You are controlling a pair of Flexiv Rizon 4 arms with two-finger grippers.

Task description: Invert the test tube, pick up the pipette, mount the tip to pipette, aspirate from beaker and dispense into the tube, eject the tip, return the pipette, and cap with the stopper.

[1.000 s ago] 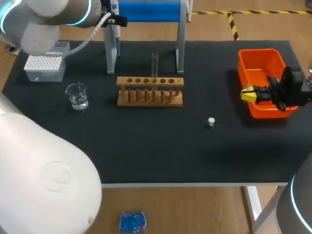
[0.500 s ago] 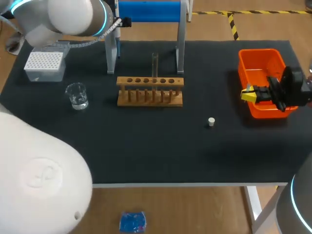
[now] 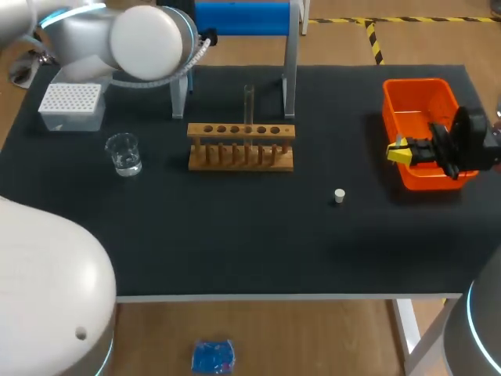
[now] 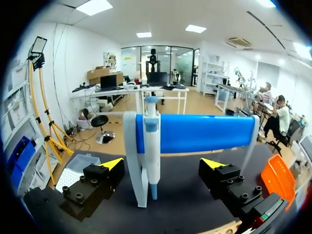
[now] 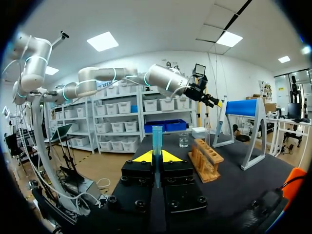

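Note:
In the left wrist view my left gripper (image 4: 162, 164) is open, its fingers wide apart. The white and blue pipette (image 4: 151, 141) hangs on the stand just ahead of it, nearer the left finger, untouched. In the head view my left arm (image 3: 149, 39) hides the pipette. A clear test tube (image 3: 249, 102) stands upright in the wooden rack (image 3: 241, 146). The beaker (image 3: 123, 153) and the tip box (image 3: 72, 104) sit at the left. The white stopper (image 3: 339, 196) lies alone on the mat. My right gripper (image 3: 401, 150) is shut beside the orange bin (image 3: 423, 141). A small bluish upright piece (image 5: 157, 139) shows at its tips.
The stand's blue bar (image 3: 243, 17) and its two white posts rise behind the rack at the table's far edge. The orange bin sits at the right edge. From the right wrist the rack (image 5: 207, 158) is ahead and slightly to one side.
My left arm has swung to the right at the back of the table, toward the pipette stand. The right arm and all objects have stayed put.

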